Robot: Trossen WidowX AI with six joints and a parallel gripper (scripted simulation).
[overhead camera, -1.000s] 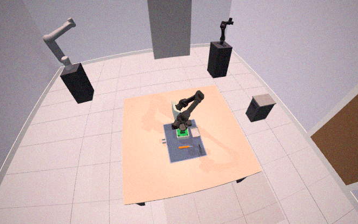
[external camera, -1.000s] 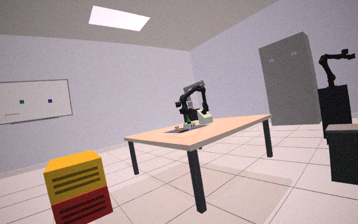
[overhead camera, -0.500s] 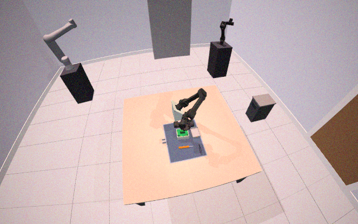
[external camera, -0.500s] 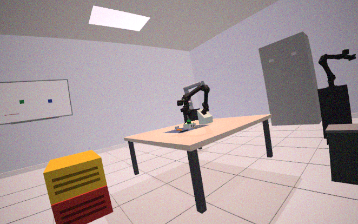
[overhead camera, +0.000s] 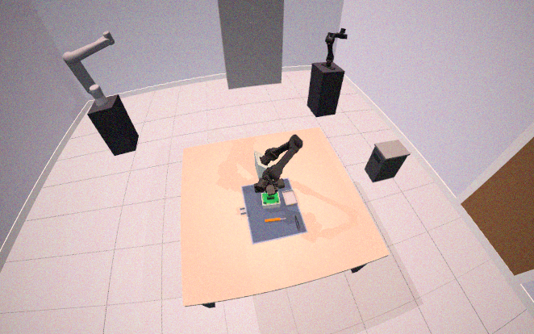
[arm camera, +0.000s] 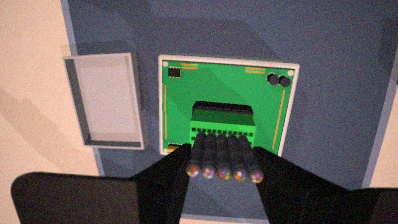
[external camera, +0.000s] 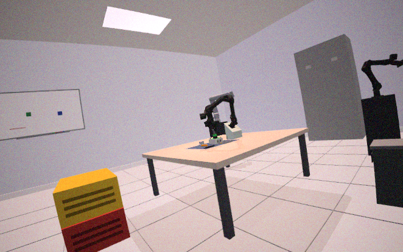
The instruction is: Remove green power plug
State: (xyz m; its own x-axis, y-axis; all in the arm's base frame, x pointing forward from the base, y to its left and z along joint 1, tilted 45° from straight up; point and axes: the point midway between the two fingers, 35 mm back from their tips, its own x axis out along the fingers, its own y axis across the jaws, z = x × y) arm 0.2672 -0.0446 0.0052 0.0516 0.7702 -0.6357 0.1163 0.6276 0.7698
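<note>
Beside the circuit board [overhead camera: 264,203] [arm camera: 225,80], the grey tray [overhead camera: 289,198] [arm camera: 111,145] holds nothing.

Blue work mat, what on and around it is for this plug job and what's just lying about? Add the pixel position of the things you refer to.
For the job:
- green power plug [arm camera: 223,131]
- circuit board [overhead camera: 264,198] [arm camera: 225,82]
- grey tray [overhead camera: 289,198] [arm camera: 111,102]
- tool [arm camera: 221,152]

Just lying about:
- orange-handled screwdriver [overhead camera: 273,219]

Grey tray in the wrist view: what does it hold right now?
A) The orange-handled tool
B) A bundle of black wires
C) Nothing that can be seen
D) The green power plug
C: the floor of the grey tray shows bare inside its walls, while the green power plug is between the fingers of the gripper, over the circuit board.
</note>
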